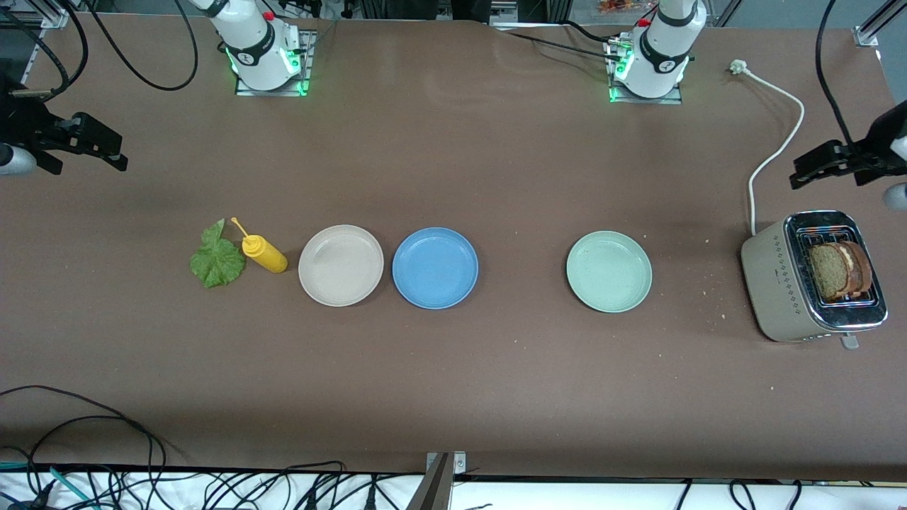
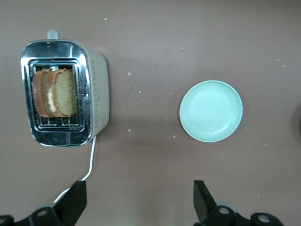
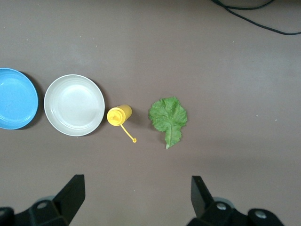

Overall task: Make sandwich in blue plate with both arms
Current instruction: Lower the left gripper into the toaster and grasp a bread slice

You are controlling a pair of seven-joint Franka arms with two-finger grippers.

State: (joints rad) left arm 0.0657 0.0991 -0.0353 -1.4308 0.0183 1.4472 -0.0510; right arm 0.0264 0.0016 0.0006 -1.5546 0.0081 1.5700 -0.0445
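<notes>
The empty blue plate (image 1: pixel 435 268) (image 3: pixel 14 99) lies mid-table. Two brown bread slices (image 1: pixel 840 269) (image 2: pixel 56 92) stand in the toaster (image 1: pixel 779 283) (image 2: pixel 96 94) at the left arm's end of the table. A green lettuce leaf (image 1: pixel 217 261) (image 3: pixel 168 116) lies flat on the table at the right arm's end. My left gripper (image 1: pixel 804 173) (image 2: pixel 139 193) hangs open and empty over the table beside the toaster's cable. My right gripper (image 1: pixel 113 152) (image 3: pixel 136 188) hangs open and empty over bare table by the lettuce.
A yellow squeeze bottle (image 1: pixel 264 253) (image 3: pixel 118 115) lies between the lettuce and a beige plate (image 1: pixel 341 265) (image 3: pixel 74 105), which sits beside the blue plate. A pale green plate (image 1: pixel 609 271) (image 2: pixel 211 111) lies between the blue plate and the toaster. The toaster's white cable (image 1: pixel 772 149) runs toward the left arm's base.
</notes>
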